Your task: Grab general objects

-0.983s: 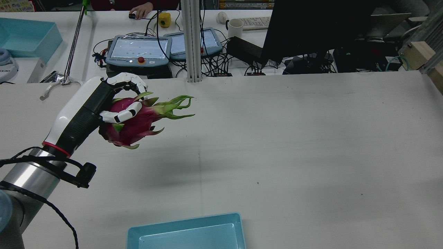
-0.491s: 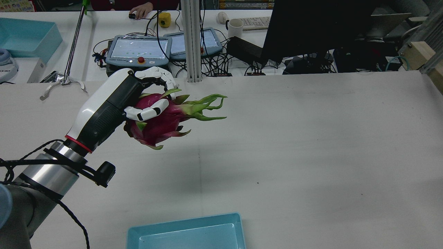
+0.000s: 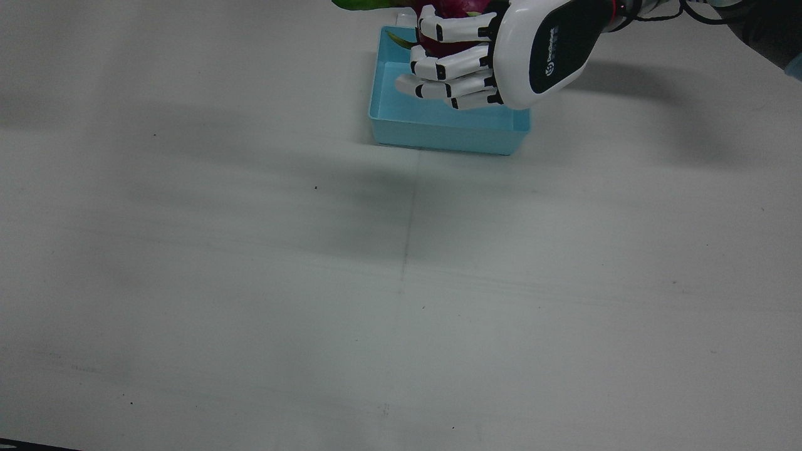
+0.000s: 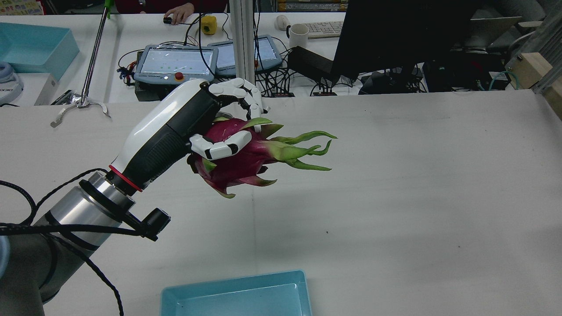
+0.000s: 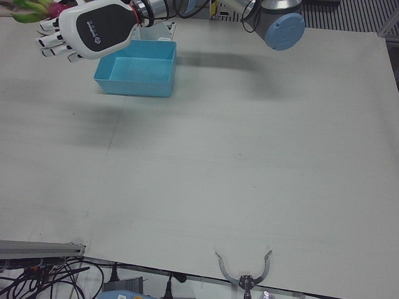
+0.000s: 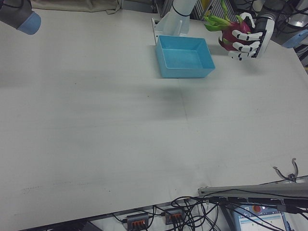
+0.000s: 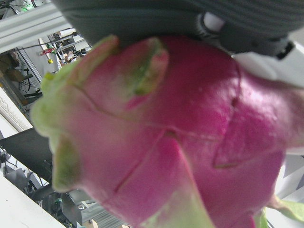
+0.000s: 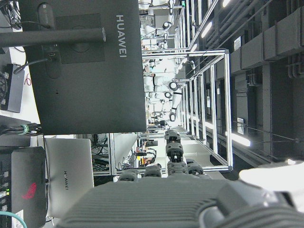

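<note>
The left hand (image 4: 193,120) holds a dragon fruit (image 4: 239,151) clear of the tabletop (image 4: 395,175), with its white fingers (image 4: 219,148) clamped around the magenta body from above and from the near side. The green leafy tips of the fruit point toward the rear view's right. Compared with the rear view of one second ago, the hand and the fruit have travelled from the left edge of the tabletop toward its middle, and half a second ago they were at an intermediate position along that path. The grasp looks unchanged across the three rear pictures; the fruit keeps the same attitude in the hand.

In the front view, the left hand (image 3: 495,53) overlaps the far part of the blue tray (image 3: 438,131); the pictures do not settle whether the fruit is directly above the tray. The tray rests on the tabletop in the same place as earlier.

The left hand view is filled by the dragon fruit's skin (image 7: 180,137).

The right hand (image 8: 166,204) appears only in its own camera as dark fingers; they are open.
</note>
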Robot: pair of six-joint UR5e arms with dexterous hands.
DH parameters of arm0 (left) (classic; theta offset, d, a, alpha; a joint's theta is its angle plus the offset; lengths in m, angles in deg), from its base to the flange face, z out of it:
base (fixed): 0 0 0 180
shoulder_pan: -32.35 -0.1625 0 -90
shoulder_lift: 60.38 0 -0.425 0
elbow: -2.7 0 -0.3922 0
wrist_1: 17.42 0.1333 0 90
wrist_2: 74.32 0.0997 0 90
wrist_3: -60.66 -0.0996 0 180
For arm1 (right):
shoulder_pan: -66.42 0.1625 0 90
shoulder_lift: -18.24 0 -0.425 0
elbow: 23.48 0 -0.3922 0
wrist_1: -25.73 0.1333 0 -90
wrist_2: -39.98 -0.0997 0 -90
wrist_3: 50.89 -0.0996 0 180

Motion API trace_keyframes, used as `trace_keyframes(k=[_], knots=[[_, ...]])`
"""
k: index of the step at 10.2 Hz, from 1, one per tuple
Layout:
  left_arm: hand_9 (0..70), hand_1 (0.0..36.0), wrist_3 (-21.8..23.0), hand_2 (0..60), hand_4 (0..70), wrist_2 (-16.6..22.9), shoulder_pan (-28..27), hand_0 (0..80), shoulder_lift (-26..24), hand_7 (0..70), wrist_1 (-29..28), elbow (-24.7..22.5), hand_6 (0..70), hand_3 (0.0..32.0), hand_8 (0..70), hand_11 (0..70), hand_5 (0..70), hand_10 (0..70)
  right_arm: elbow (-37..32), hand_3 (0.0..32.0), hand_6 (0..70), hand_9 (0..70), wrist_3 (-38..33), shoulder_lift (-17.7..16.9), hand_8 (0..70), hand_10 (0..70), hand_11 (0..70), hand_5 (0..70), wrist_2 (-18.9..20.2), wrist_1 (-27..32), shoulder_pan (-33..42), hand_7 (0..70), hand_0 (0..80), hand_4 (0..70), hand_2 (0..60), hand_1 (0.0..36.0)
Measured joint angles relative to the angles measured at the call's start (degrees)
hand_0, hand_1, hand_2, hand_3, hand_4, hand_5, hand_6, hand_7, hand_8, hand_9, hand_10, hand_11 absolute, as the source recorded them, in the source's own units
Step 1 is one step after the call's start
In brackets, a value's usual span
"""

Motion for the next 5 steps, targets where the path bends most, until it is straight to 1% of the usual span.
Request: trace_keyframes(k=[3,5], knots=[[34.0,18.5,-1.3,60.0,58.1,5.2,-0.4,47.1,-1.3,62.8,-3.0,-0.6,25.3,0.0,33.4,70.0,51.9,70.0,0.0,0.0,0.0,0.0,0.0,0.0,0.0,0.0,0.0,0.0,0.0,0.0,0.0,0.0,0.0,0.0,0.0,0.0],[34.3,18.9,-4.2,60.0,59.0,8.3,-2.2,47.7,-1.7,64.0,-4.7,-2.5,25.2,0.0,33.3,70.0,51.9,70.0,0.0,0.0,0.0,0.0,0.0,0.0,0.0,0.0,0.0,0.0,0.0,0.0,0.0,0.0,0.0,0.0,0.0,0.0]])
